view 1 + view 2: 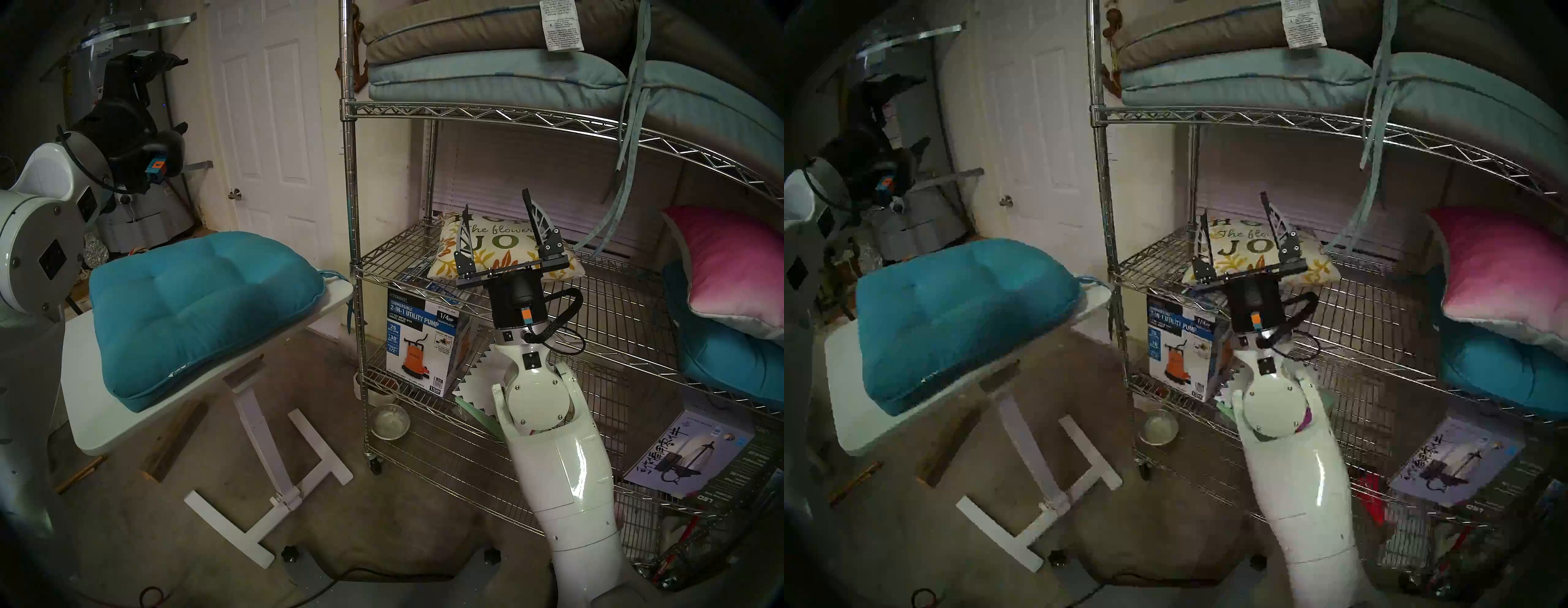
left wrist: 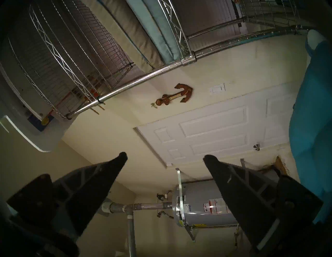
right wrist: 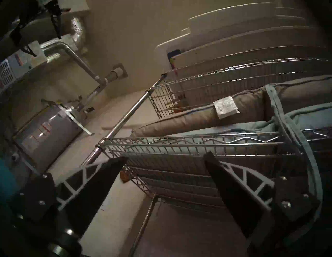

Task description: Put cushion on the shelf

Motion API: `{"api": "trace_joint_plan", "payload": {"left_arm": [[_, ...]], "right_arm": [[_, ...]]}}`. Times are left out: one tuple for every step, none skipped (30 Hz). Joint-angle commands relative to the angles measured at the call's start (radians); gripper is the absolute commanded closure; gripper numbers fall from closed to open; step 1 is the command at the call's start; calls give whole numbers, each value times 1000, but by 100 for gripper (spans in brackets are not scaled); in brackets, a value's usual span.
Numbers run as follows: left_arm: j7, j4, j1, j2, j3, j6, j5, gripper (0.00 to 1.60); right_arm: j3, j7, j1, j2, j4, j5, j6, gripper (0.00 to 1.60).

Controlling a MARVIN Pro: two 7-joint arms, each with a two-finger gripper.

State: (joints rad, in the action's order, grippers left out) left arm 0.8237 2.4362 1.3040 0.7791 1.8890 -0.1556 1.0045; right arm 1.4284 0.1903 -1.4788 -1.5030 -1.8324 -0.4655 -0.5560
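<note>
The cushion (image 1: 500, 246) lies at the shelf (image 1: 602, 314) tier's front-left edge, at eleven o'clock from the right gripper (image 1: 496, 208), whose empty jaws stand apart and could snag its hem, dragging it off.

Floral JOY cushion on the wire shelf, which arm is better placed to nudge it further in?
Right. The right gripper is open in front of the cushion on the shelf; the left gripper points toward the door.

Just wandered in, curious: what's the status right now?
Both pincers open, empty: right pincer, left pincer. Floral cushion lying on the wire shelf. Nothing in the way.
</note>
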Motion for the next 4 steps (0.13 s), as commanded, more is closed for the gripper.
{"api": "trace_joint_plan", "payload": {"left_arm": [[-3, 7, -3, 1, 8, 1, -1, 0], [-3, 7, -2, 1, 9, 1, -1, 0], [-3, 7, -2, 2, 9, 1, -1, 0], [-3, 7, -2, 2, 9, 1, -1, 0]], "right_arm": [[-11, 8, -53, -40, -104, -19, 89, 0], [-14, 4, -68, -42, -130, -26, 123, 0], [-16, -2, -80, -42, -152, -27, 148, 0], [-16, -2, -80, -42, -152, -27, 148, 0]]}}
